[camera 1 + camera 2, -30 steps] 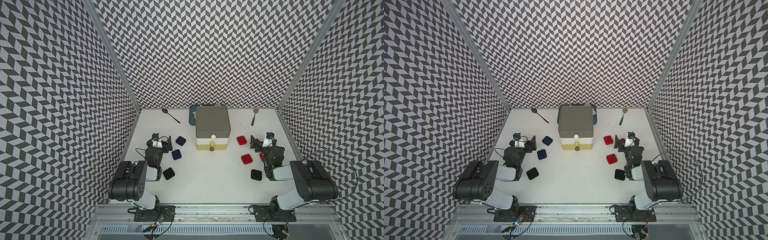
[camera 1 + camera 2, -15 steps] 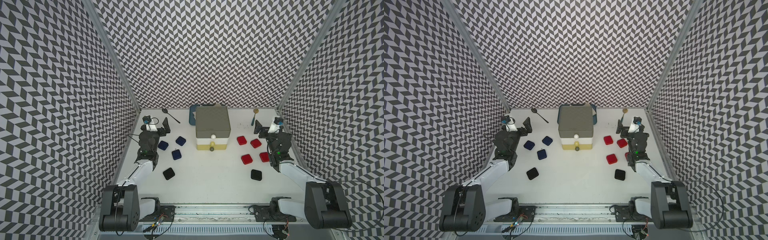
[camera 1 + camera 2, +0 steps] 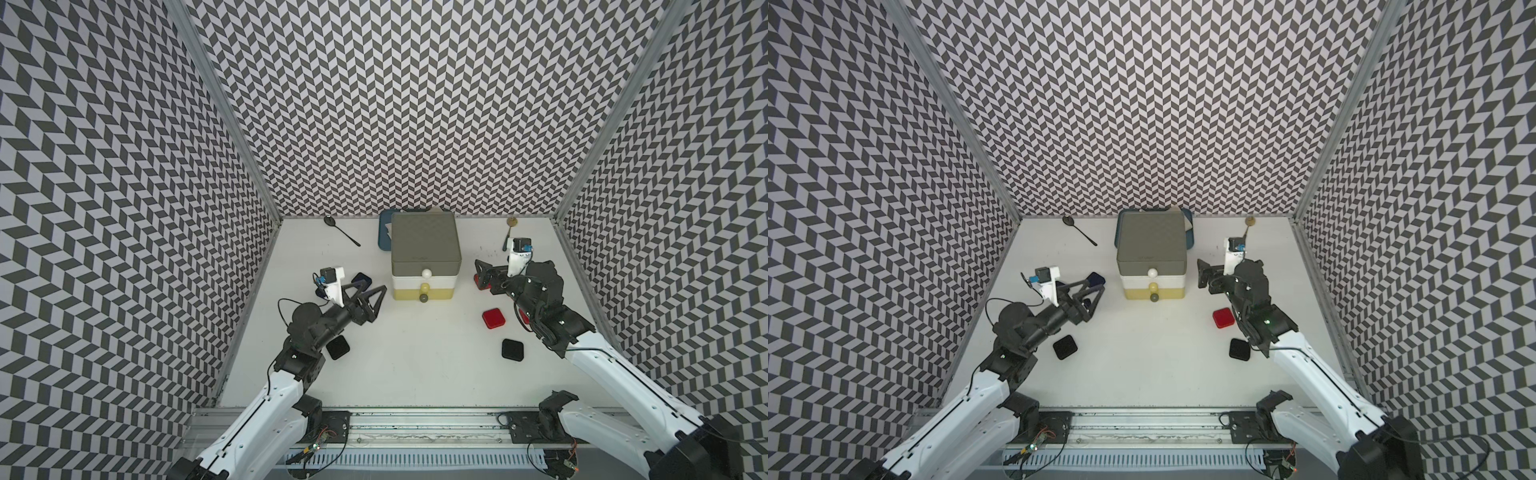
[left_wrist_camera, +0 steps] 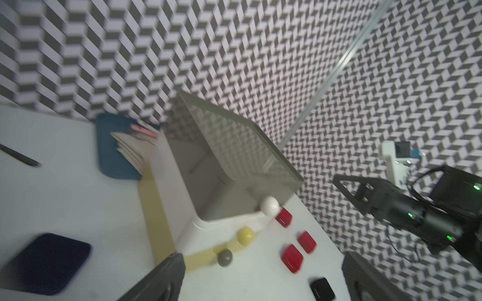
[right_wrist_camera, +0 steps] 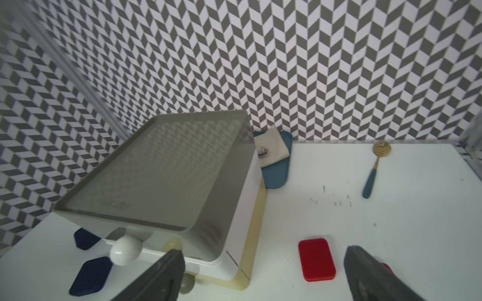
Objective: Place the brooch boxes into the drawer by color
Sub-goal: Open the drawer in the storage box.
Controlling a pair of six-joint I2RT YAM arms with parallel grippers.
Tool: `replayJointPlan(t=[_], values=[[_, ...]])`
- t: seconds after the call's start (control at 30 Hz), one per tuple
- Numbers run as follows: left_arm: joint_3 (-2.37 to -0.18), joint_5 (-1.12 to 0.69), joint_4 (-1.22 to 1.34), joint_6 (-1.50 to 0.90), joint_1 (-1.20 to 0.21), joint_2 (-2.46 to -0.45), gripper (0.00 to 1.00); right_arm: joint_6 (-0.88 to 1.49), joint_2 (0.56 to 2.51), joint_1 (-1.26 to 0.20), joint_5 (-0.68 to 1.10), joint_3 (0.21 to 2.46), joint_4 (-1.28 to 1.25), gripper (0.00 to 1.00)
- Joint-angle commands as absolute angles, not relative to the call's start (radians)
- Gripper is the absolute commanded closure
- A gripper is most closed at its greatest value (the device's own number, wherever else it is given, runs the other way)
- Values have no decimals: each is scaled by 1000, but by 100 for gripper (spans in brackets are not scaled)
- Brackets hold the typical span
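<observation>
Right wrist view: the right gripper (image 5: 260, 263) has its jaws spread and empty, a red brooch box (image 5: 317, 259) lying on the table well below them, and one jaw may bump the closed drawer (image 5: 156, 177) beside it; the left gripper (image 4: 260, 265) is spread and empty too.

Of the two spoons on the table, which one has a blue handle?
The gold-bowled spoon, lying far back on the right. The other spoon, far back on the left, is black all over.
</observation>
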State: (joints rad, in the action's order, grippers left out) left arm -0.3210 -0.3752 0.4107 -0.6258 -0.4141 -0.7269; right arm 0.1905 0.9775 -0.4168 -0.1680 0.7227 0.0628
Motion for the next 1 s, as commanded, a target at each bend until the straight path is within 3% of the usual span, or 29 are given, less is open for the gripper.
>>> replayJointPlan(t=[0.0, 0.2, 0.43, 0.83, 0.97], values=[[-303, -297, 469, -736, -512, -723, 0, 232, 931, -416, -263, 706, 205, 1], [-413, -249, 428, -793, -579, -938, 4, 275, 937, -413, -248, 727, 291, 1], [-671, -2, 182, -722, -723, -1132, 5, 294, 942, -401, -228, 718, 317, 1], [-864, -16, 48, -829, -755, -1388, 13, 307, 921, -391, -169, 698, 321, 0], [-888, -17, 55, -833, -755, -1408, 14, 309, 901, -390, -149, 684, 311, 5]])
